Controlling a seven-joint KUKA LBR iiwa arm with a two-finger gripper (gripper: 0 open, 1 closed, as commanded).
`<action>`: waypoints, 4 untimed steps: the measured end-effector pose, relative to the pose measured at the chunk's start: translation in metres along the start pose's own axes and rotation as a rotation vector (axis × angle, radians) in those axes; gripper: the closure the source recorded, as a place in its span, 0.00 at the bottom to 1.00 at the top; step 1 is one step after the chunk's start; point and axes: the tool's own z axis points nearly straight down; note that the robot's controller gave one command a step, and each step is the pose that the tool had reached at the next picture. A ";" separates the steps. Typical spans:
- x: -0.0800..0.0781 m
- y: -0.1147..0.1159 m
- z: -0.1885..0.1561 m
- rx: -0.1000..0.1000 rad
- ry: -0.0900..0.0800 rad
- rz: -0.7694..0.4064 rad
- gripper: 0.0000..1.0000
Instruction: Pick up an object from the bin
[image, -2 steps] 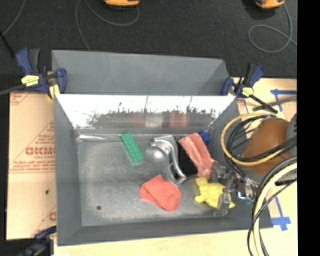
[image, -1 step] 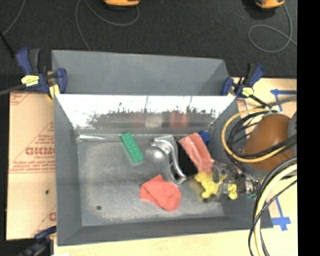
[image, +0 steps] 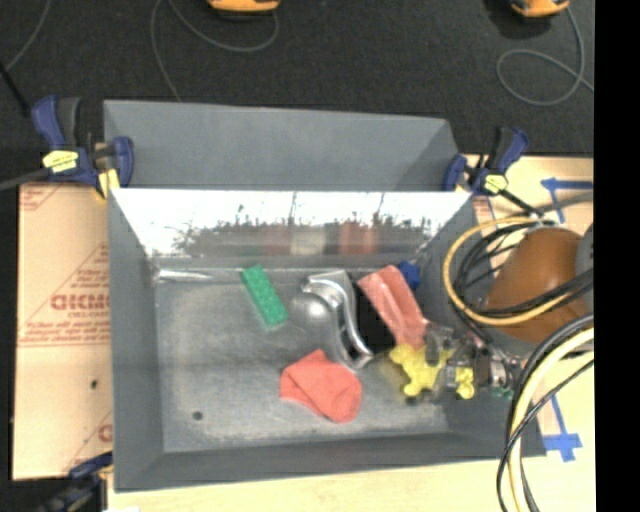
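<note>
My gripper is low at the bin's right side, right next to a small yellow toy that lies on the floor by the right wall. A pink flat block leans just behind the toy, with a black piece beside it and a small blue thing at its far end. A shiny metal scoop lies left of these.
A salmon-red soft lump lies near the bin's front middle. A green studded block lies at the back left. The arm's orange cover and looped cables hang over the bin's right rim. The left third of the floor is bare.
</note>
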 end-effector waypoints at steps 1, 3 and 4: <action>0.000 0.000 0.000 0.000 0.000 0.000 1.00; 0.000 0.000 0.000 0.000 0.000 -0.001 1.00; 0.000 0.000 0.000 0.000 0.000 -0.001 1.00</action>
